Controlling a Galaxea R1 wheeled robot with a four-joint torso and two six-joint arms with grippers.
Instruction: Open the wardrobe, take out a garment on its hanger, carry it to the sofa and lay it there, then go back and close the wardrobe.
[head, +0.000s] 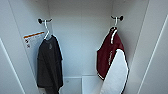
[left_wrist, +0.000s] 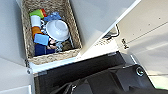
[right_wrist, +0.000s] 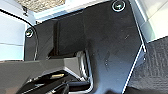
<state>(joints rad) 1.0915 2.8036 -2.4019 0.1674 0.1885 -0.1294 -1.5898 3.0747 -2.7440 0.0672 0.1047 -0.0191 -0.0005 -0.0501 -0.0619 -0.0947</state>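
In front of the open cabinet: the head view looks straight into the tall white wardrobe (head: 80, 42), both doors swung aside.
Jaws: whether either gripper is open or closed cannot be told; in both wrist views only the robot's dark plate and bar are clear.
Garment: the maroon-red varsity jacket with a white sleeve (head: 112, 62) hangs at the right of the frame, sleeve turned outward, hem low near the cabinet floor.
Hanger: its thin white hanger (head: 115, 23) catches a dark wall hook (head: 117, 18) at upper right, so the jacket hangs free of the back wall and can probably be lifted off by the hook.
Neighbour: a dark grey-black shirt on its own white hanger (head: 49, 65) hangs at the left, well apart from the jacket.
Open room: bare white back wall lies between the two garments; the right side wall stands just beside the jacket, so the freer approach seems to be from the middle.
Below: the left wrist view looks down on a woven basket of coloured cups and a white bowl (left_wrist: 28, 37) beside a white door edge.
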